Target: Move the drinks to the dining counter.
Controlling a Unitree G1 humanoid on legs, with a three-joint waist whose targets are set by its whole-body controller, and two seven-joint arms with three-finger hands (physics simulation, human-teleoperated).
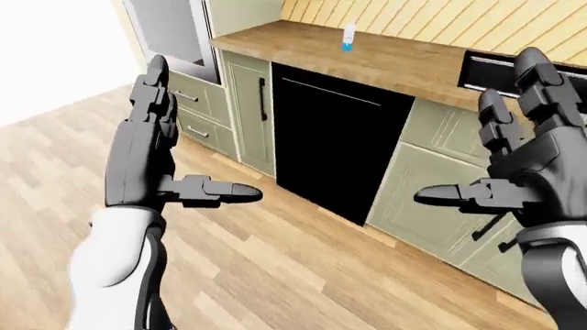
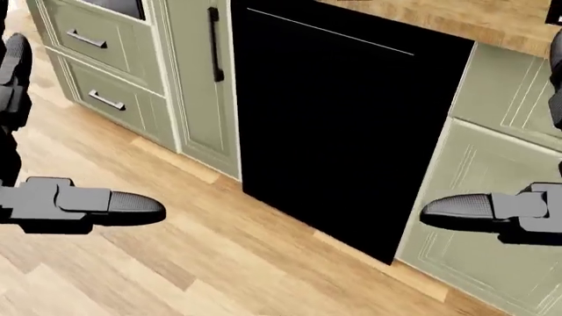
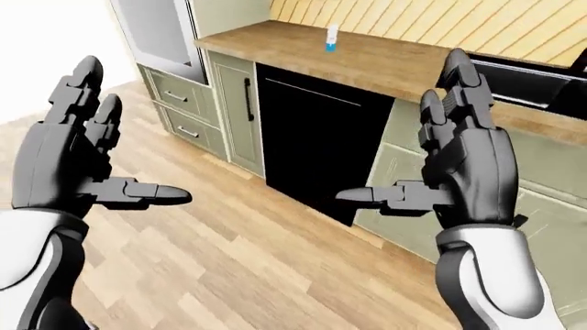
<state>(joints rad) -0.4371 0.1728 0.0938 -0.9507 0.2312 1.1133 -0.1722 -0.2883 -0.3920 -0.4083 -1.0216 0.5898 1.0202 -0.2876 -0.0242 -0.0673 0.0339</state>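
Observation:
A small white bottle with a blue label [image 1: 349, 36] stands upright on the wooden countertop [image 1: 404, 63] near the top of the eye views; it is the only drink in sight. My left hand [image 3: 137, 130] is raised at the left, fingers spread and thumb pointing right, holding nothing. At the right, my right hand [image 3: 397, 127] is raised the same way, open and empty. Both hands are well short of the counter and far below the bottle in the picture.
A black dishwasher front [image 1: 339, 144] sits under the counter, with green cabinet doors and drawers [image 1: 197, 113] on either side. A dark sink [image 3: 537, 79] is set into the counter at the right. Wood-plank floor [image 1: 275, 275] lies between me and the cabinets.

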